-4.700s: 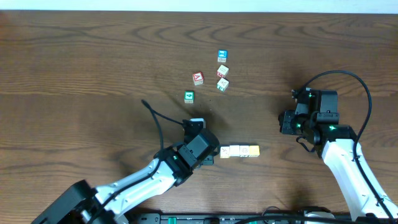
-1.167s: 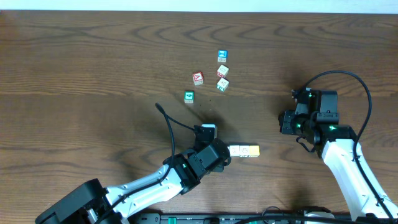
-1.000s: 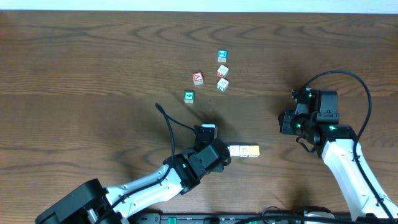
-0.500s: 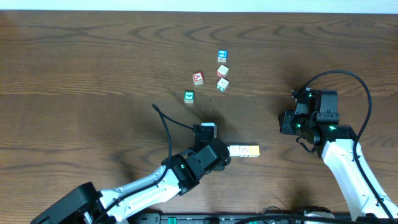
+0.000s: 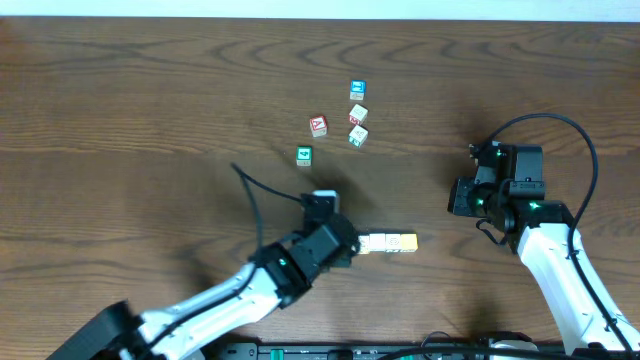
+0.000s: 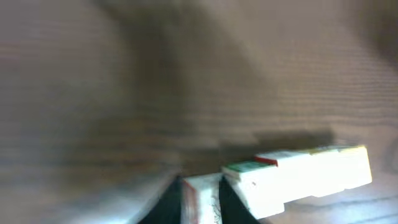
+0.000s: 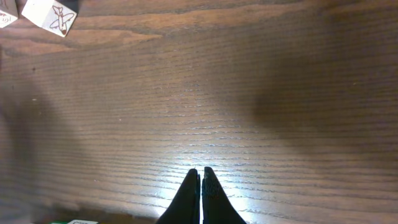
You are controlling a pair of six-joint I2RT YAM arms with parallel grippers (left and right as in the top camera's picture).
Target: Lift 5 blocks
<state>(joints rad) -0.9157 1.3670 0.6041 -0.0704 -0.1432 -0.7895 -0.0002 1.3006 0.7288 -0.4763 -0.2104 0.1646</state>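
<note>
Overhead, we see the left gripper [image 5: 340, 240] at the table's [image 5: 120, 120] near middle. Its fingers [image 6: 166, 208] look to be closing above the end block [image 6: 200, 200] of the row of blocks [image 5: 392, 243], though the wrist view is blurred. Farther back sit five loose cubes [image 5: 358, 114]. Well to the right, the right gripper [image 7: 200, 180] has its fingers pressed together, holding nothing.

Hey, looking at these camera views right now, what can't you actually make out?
- Left gripper: overhead, its own arm covers it. The left wrist view is smeared, so whether it grips anything is unclear.
- Row of blocks: the count and printed marks are too small overhead and blurred in the left wrist view.
- Corner block: in the right wrist view, the picture's top left corner cuts it off.
</note>
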